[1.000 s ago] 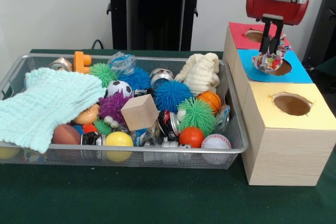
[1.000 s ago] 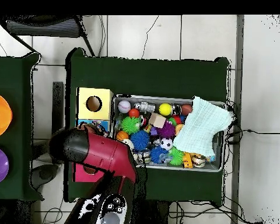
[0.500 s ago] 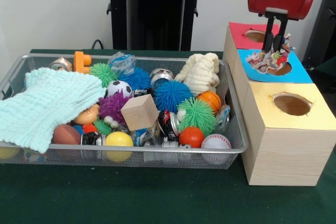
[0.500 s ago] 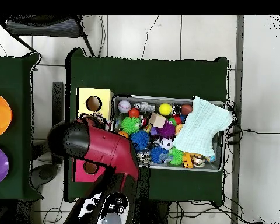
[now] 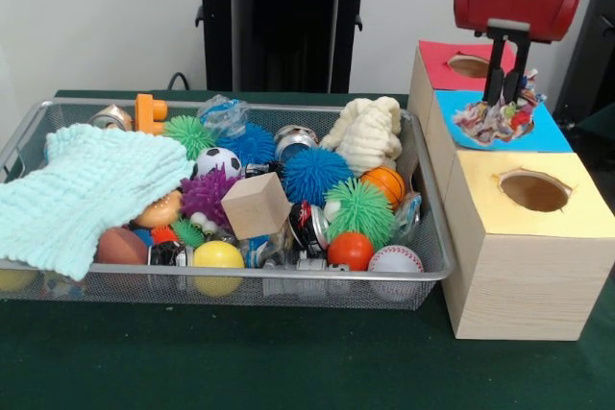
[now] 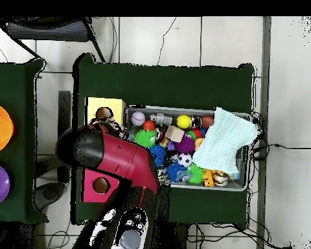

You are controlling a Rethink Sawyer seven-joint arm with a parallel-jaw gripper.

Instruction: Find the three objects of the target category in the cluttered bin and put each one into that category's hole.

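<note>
Wire-mesh metal bin [image 5: 423, 237]; knitted cloth [image 5: 86, 189]; wooden cube [image 5: 256, 205].

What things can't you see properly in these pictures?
- Blue hole: in the front view the crinkly multicolored object lies over it; in the overhead view the red arm covers it.
- Under the mint cloth: both views, whatever lies beneath is hidden.
- Bottom of the wire bin: toys piled on top hide lower ones.
- Gripper: whether it grips the object is unclear in the front view.

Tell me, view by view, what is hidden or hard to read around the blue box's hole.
Front view: the multicoloured crumpled item covers most of the blue box hole; gripper fingers read as dark silhouettes. Overhead view: the arm hides that box altogether.
</note>
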